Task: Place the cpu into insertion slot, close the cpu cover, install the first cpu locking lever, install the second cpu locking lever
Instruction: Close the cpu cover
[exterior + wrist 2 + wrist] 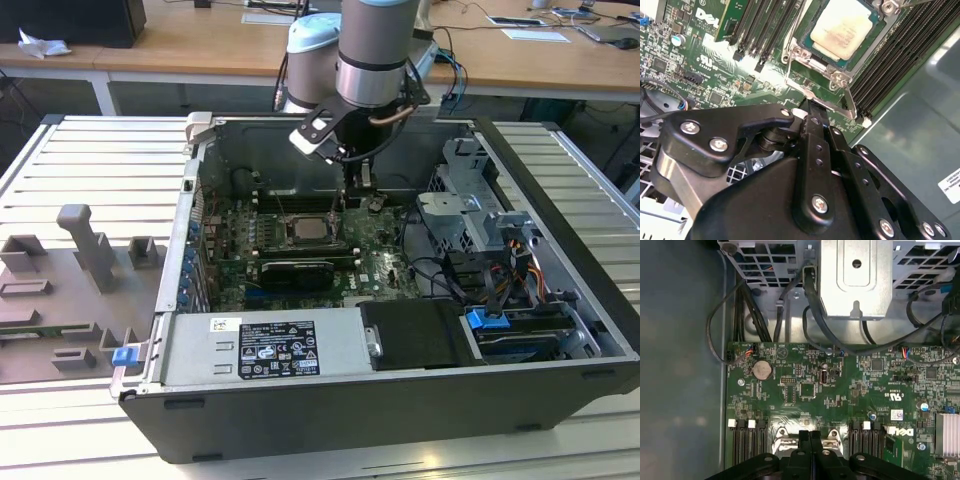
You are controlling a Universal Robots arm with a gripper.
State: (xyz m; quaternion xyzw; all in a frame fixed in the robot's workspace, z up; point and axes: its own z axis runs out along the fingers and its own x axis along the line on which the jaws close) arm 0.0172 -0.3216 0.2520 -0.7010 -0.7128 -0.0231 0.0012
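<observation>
I counted one cpu [842, 27] seated, its one cpu cover [799, 54] still open. My hand [810, 436] was pinched narrow, two fingers together, just beside that cover.

Robotics lab, wooden desks [200, 45], opened computer [300, 420]

One arm [372, 60], one slatted table [90, 160], one case [330, 425], one motherboard [805, 385], one cpu [847, 27], one coin battery [761, 371], one black card [297, 272], one power supply [200, 350], two blue tabs [124, 355] [487, 320].
</observation>
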